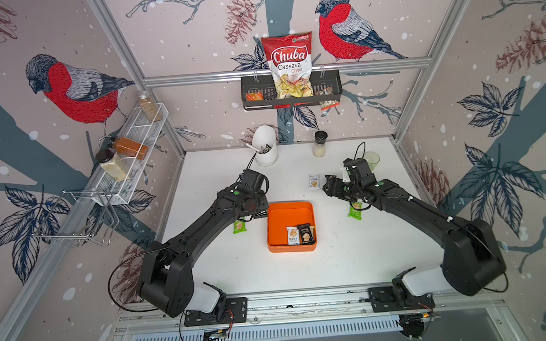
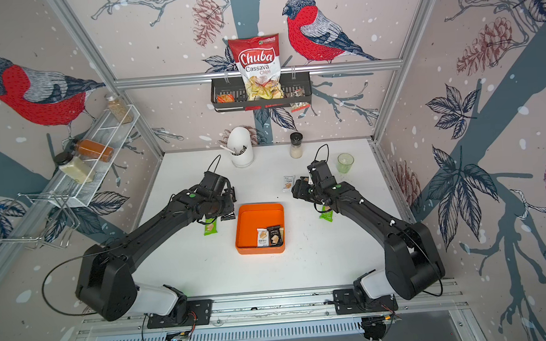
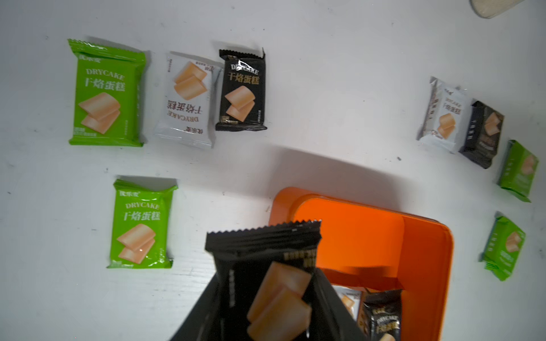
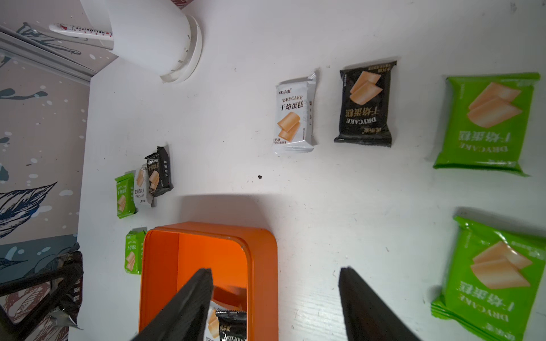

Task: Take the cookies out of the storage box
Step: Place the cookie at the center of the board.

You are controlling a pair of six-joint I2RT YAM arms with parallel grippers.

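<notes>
**Currently: a black packet in the left jaws, two cookies lying in the box**

Left of the storage box [image 1: 273, 229], four cookies lie flat on the white table [image 1: 213, 272]. This left group [image 3: 187, 100] is a row of green, white and black packets, the black touching the white, plus one more green packet set apart from the row. In both top views the left arm [image 1: 203, 221] hides most of them.

The left gripper [image 3: 267, 283] has its jaws drawn in narrow on a black cookie packet [image 3: 260, 245]. They pinch its lower part, so its serrated end sticks out past the fingertips. The packet sits just outside the box's far left corner; it is held clear of the table.

The box, a shallow orange tray, stands at the table's middle. Two cookies lie inside against its near right corner: a white packet [image 1: 292, 235] and, touching it on the right, a second black packet [image 1: 305, 233].

The right gripper [image 4: 274, 270] has its jaws spread wide and empty. It is beyond the box's far right corner, well apart from the two cookies inside.

The right group [image 4: 365, 103] lies flat on the table there. A white, a black and a green packet form a row with gaps between them, and a second green lies beside that green.
</notes>
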